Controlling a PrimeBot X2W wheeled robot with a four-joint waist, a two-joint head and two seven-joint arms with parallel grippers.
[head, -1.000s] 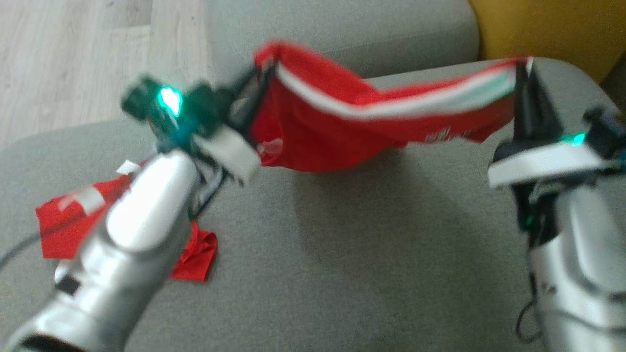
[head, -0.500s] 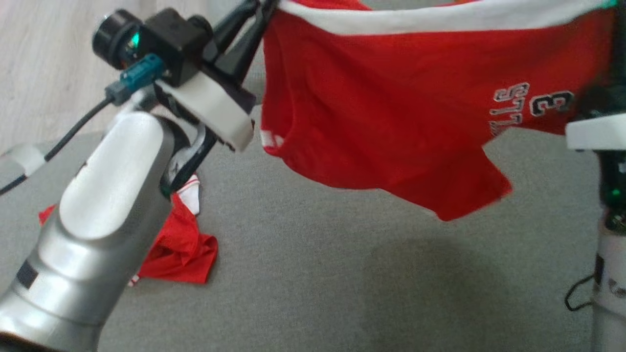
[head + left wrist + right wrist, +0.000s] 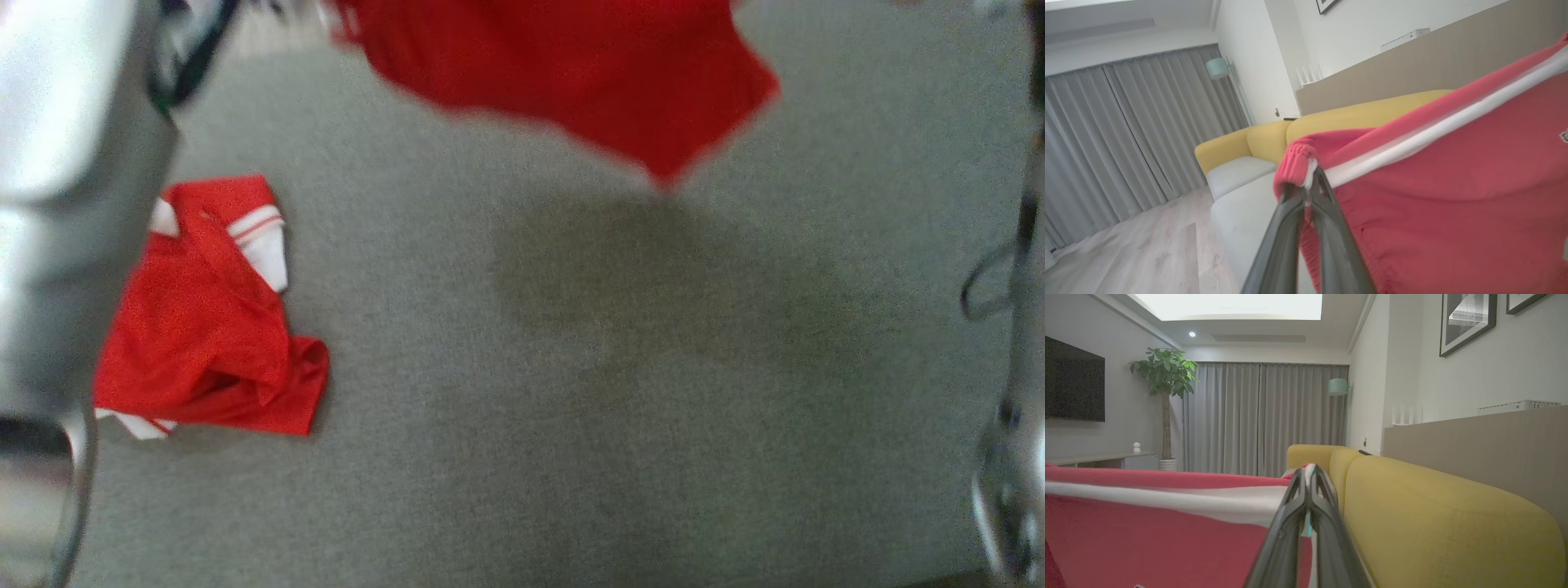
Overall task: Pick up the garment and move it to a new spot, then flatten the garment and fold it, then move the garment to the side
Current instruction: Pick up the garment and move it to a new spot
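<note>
The red garment hangs stretched in the air above the grey cushion. Its white-striped edge runs crosswise from the left gripper to the right gripper (both pinched tight on that edge), and the cloth droops below.

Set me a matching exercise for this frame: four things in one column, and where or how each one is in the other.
Things:
1. lifted red garment
2. crumpled red garment
3. sofa back
4. potted plant

Place, colour or state:
A. beside the grey curtains
B. yellow
C. lying on the grey cushion
D. hanging above the cushion

Pairs: 1-D, 2-C, 3-B, 4-A.
</note>
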